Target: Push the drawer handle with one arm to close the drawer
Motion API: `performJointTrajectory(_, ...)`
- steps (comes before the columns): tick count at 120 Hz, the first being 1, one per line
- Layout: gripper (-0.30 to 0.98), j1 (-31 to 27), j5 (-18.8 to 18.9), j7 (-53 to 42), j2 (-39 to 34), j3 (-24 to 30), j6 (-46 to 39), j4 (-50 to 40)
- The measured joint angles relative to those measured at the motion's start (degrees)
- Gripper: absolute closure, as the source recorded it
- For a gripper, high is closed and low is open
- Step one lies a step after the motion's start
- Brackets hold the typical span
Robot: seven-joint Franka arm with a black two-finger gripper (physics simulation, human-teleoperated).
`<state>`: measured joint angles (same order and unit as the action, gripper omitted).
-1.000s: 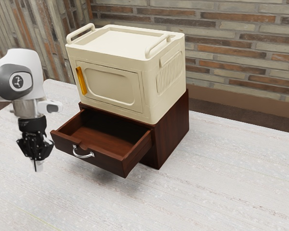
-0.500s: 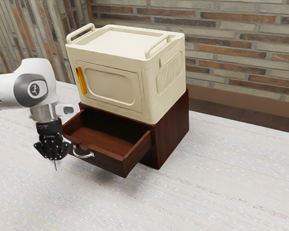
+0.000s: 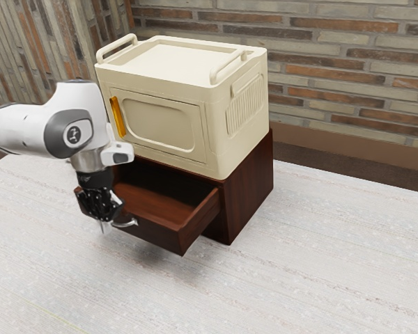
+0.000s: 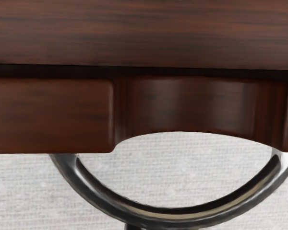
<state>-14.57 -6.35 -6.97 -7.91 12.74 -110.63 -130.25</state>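
Note:
The gripper (image 3: 104,226) is shut, its fingertips pointing down just outside the drawer front, beside the metal handle (image 3: 130,223). It hides part of the handle; whether they touch I cannot tell. The dark brown drawer (image 3: 161,232) stands pulled out of its cabinet (image 3: 247,188). In the wrist view the curved handle (image 4: 110,201) arcs out from the notched drawer front (image 4: 48,115), with the drawer's inside (image 4: 144,33) beyond that front. A small dark shape lies against the handle's outer curve.
A cream box (image 3: 160,125) with an orange door handle (image 3: 118,116) and two top rails rests on the cabinet, above the drawer. The pale table (image 3: 299,271) extends around the cabinet, and a brick wall (image 3: 348,76) rises behind.
My arm has moved toward the exterior view's right, bringing the gripper from beside the drawer's left front corner to the handle. The drawer has not visibly moved.

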Motion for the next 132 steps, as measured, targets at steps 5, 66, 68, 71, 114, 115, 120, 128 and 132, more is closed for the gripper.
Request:
performJointTrajectory(5, 0.79, 0.12, 0.02, -0.98, 0.15, 0.19, -0.46, 0.03)
performJointTrajectory(66, 0.78, 1.23, -0.07, -8.69, 4.13, 1.24, -2.88, 4.16)
performJointTrajectory(68, 0.78, 1.21, -0.10, -8.83, 4.26, 1.24, -2.91, 4.31)
performJointTrajectory(71, 0.78, 1.19, -0.13, -9.04, 4.55, 1.23, -2.93, 4.74)
performJointTrajectory(114, 0.78, 0.44, -0.29, -9.06, 8.74, 1.21, -3.11, 9.97)
performJointTrajectory(115, 0.78, 0.42, -0.29, -9.01, 8.79, 1.21, -3.11, 10.02)
performJointTrajectory(120, 0.79, 0.37, -0.30, -8.78, 9.07, 1.22, -3.11, 10.28)
performJointTrajectory(128, 0.79, 0.36, -0.27, -8.44, 9.68, 1.21, -3.13, 10.75)
performJointTrajectory(132, 0.79, 0.38, -0.27, -8.29, 10.01, 1.21, -3.13, 11.01)
